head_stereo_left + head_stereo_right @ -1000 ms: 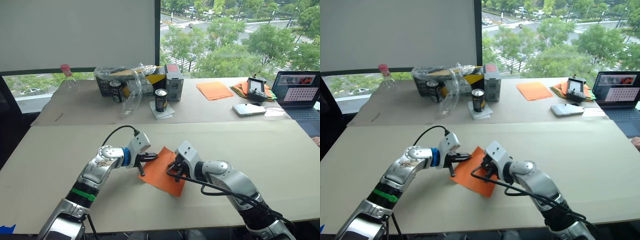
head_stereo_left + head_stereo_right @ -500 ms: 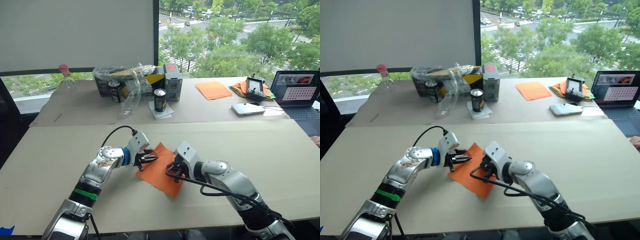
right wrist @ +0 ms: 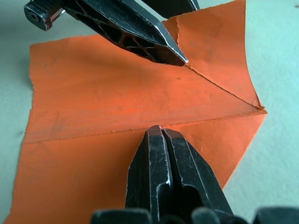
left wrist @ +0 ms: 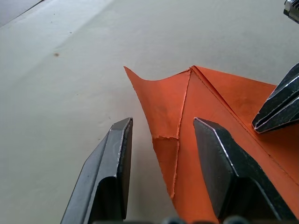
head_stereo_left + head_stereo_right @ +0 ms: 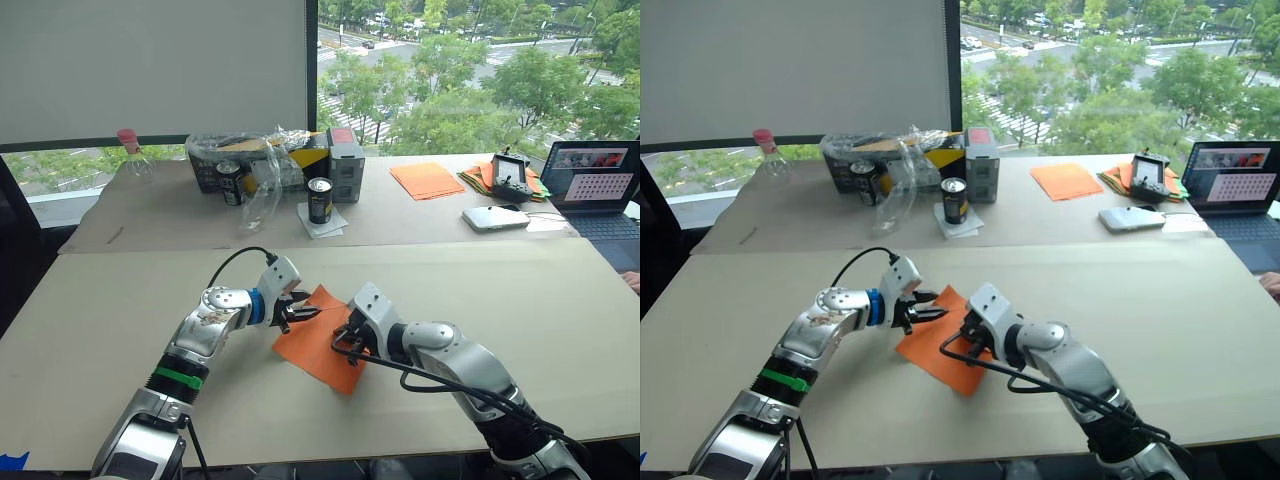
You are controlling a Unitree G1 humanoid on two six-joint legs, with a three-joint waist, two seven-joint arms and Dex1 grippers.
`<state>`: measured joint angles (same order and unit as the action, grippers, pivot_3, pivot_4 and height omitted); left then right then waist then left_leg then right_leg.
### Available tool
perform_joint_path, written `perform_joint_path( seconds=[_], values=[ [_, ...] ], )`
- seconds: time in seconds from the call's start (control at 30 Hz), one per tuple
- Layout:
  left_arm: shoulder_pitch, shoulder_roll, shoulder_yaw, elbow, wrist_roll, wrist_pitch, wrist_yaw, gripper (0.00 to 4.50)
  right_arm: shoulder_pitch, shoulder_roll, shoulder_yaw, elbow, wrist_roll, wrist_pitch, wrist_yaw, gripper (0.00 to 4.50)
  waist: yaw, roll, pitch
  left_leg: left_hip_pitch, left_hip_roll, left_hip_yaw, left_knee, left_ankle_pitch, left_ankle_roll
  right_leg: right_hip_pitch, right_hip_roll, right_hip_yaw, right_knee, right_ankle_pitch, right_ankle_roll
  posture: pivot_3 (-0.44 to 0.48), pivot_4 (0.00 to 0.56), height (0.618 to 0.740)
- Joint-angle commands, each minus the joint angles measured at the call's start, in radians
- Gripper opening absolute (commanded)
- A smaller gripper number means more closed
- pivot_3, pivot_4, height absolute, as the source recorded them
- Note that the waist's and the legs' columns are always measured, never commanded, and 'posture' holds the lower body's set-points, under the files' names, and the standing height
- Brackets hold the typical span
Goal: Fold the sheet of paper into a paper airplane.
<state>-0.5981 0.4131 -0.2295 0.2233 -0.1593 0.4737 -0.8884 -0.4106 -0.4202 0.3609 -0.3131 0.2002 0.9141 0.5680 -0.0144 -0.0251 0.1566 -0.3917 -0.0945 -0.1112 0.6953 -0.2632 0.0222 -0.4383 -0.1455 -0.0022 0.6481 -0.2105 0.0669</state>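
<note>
Here the sheet of paper point(image 5: 325, 340) is lying on the counter point(image 5: 560, 330) between the two end effectors, one corner flap folded and curling up. It is looking thin, light and floppy, easy to tear or slide, so probably best pinched at the lifted flap edge while pinned flat along the centre crease. The left end effector point(image 4: 161, 158) is spread wide, fingers straddling the raised flap, not gripping. The right end effector point(image 3: 161, 140) is pressed closed, tips sitting on the centre crease, seemingly pinning the sheet. Compared with a second ago, the left end effector is sitting further over the sheet's far corner, and the flap is standing higher; the right one is holding the same spot.
</note>
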Motion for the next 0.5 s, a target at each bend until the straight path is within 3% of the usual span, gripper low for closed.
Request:
perform_joint_path(
  seconds=[0.03, 0.17, 0.5],
  values=[
    [-0.033, -0.006, 0.022, 0.004, -0.008, -0.027, -0.009, 1.40, 0.016, -0.002, 0.024, 0.011, -0.001, 0.019, 0.010, 0.00, 0.000, 0.000, 0.000, 0.000, 0.000, 0.000, 0.000, 0.000, 0.000, 0.000, 0.000, 0.000, 0.000, 0.000, 0.000, 0.000, 0.150, 0.695],
    [-0.018, 0.015, 0.001, -0.016, 0.008, -0.079, -0.042, 0.16, 0.016, -0.002, 0.024, 0.012, -0.001, 0.019, 0.010, 0.00, 0.000, 0.000, 0.000, 0.000, 0.000, 0.000, 0.000, 0.000, 0.000, 0.000, 0.000, 0.000, 0.000, 0.000, 0.000, 0.000, 0.150, 0.695],
    [0.027, 0.055, -0.072, -0.066, 0.112, -0.281, -0.071, 0.07, 0.011, -0.001, 0.025, 0.016, -0.001, 0.016, 0.012, 0.00, 0.000, 0.000, 0.000, 0.000, 0.000, 0.000, 0.000, 0.000, 0.000, 0.000, 0.000, 0.000, 0.000, 0.000, 0.000, 0.000, 0.150, 0.695]
  ],
)
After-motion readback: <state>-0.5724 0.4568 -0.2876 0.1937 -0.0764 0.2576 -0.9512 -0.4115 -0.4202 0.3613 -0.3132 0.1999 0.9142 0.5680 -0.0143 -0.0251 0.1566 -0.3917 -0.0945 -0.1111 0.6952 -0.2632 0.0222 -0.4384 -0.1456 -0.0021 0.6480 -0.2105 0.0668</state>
